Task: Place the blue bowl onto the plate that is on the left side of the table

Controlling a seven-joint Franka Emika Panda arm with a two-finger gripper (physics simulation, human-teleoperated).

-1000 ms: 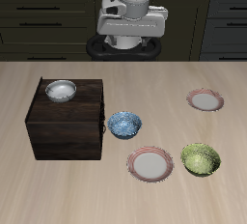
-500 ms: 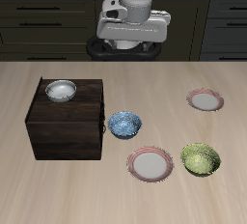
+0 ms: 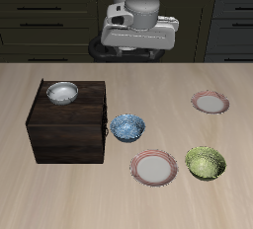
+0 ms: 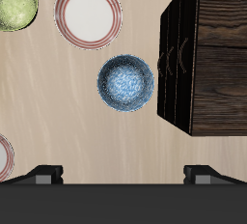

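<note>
The blue bowl (image 3: 127, 126), speckled blue and white, stands on the table beside the dark wooden cabinet (image 3: 69, 122). It also shows in the wrist view (image 4: 125, 82). The plate (image 3: 210, 102), pink-rimmed and smaller-looking, lies farther back, apart from the bowl; only its edge (image 4: 3, 156) shows in the wrist view. My gripper (image 3: 138, 45) hangs high above the table's back, well above and behind the blue bowl. In the wrist view the gripper (image 4: 123, 174) has its fingertips (image 4: 44, 174) wide apart, open and empty.
A larger-looking pink-rimmed plate (image 3: 154, 167) lies near the front edge, with a green bowl (image 3: 206, 162) beside it. A white-grey bowl (image 3: 61, 93) sits on top of the cabinet. Both also show in the wrist view: plate (image 4: 88, 14), green bowl (image 4: 14, 1).
My gripper has shifted a little sideways toward the plates' side and slightly lower. The bowls and plates have not moved.
</note>
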